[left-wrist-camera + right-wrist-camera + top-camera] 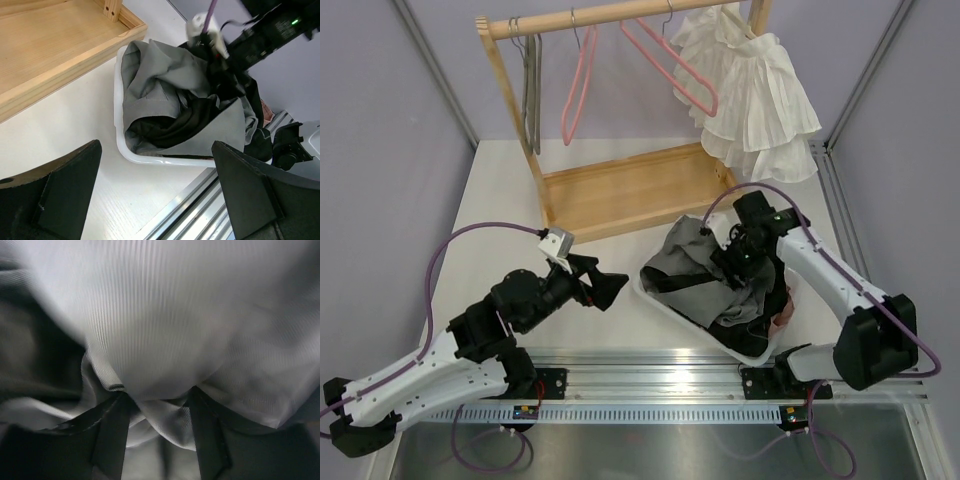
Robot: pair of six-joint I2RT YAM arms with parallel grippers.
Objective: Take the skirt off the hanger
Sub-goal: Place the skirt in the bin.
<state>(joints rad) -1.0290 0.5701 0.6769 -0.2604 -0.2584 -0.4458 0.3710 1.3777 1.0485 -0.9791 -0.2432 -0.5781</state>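
Left hand (pixel 612 290) hovers over the worktop (pixel 500 190), fingers spread wide and empty. Beside it the right hand (pixel 740 262), fingers half parted, sits down in the grey skirt (pixel 685 262), which is heaped in a white tub (pixel 658 303). Beyond, pink hangers (pixel 576 100) and a white ruffled garment (pixel 760 90) hang on the wooden rack (pixel 620 190).

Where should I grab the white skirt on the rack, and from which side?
Likely the white skirt's lower ruffled edge, reached from the near right side by the right gripper: it hangs free beyond the rack's base, while the top bunches against the post.
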